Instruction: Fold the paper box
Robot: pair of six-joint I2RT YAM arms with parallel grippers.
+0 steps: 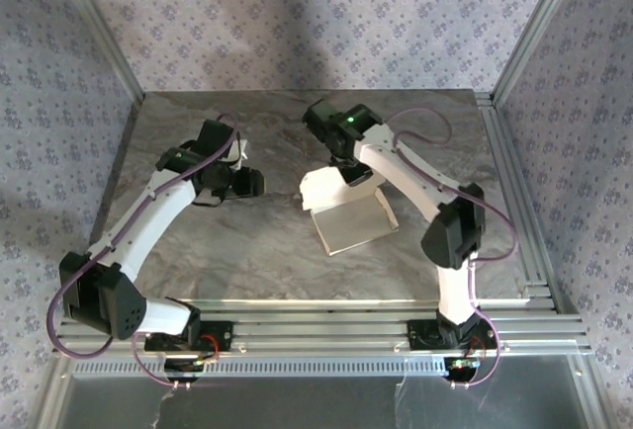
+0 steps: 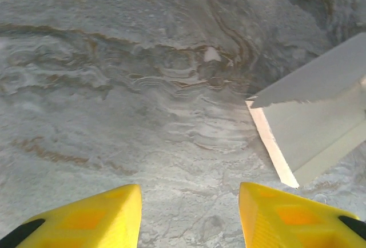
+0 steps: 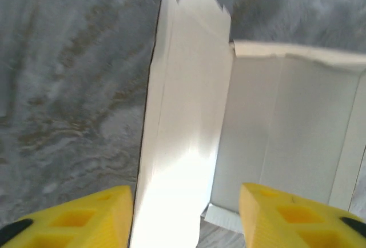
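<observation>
The left gripper [image 2: 189, 216] hovers, fingers apart, over the bare table [image 2: 114, 88] beside the half-formed paper box [image 1: 348, 214] at mid-table, while the right gripper [image 3: 186, 216], fingers spread and empty, hangs above its long side flap [image 3: 183, 116], which likely needs creasing upright next.

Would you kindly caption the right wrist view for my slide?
Open right gripper over the partly folded paper box on the table.

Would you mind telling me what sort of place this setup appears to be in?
Most likely a robotics lab work cell: a left arm and right arm bolted to an aluminium rail frame, patterned backdrop walls closing in a marble-look tabletop, and a partly folded paper box between them.
</observation>
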